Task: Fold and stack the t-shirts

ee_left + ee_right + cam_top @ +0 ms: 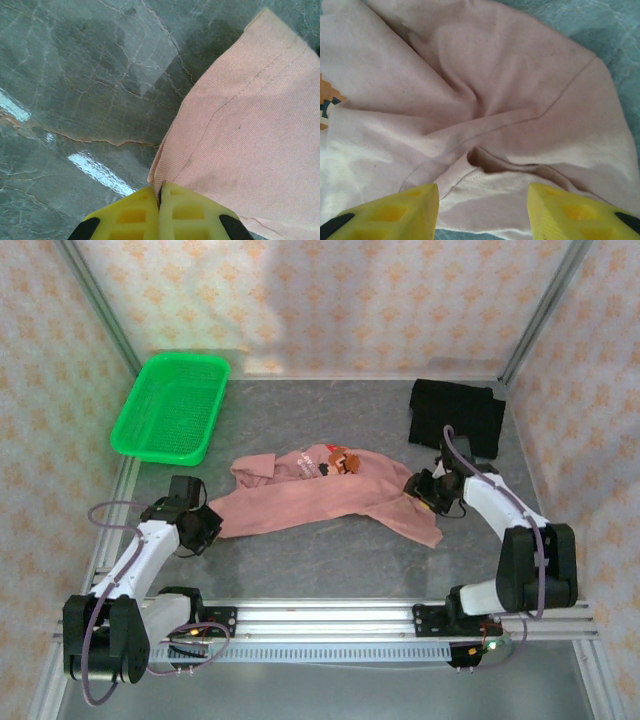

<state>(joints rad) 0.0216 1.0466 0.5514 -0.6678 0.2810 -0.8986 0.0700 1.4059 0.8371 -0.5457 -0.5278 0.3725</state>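
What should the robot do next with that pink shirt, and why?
Probably close the right hand on the pink t-shirt. It stands open astride a raised fold of the cloth, while the left hand is shut on the shirt's other end, so both would then hold it.

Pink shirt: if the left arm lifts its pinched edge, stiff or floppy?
Likely floppy: the pink shirt lies creased and bunched, so the edge pinched in the left gripper should drape when lifted. Probably light: thin knit. Pushed, it would likely wrinkle rather than slide whole across the table.
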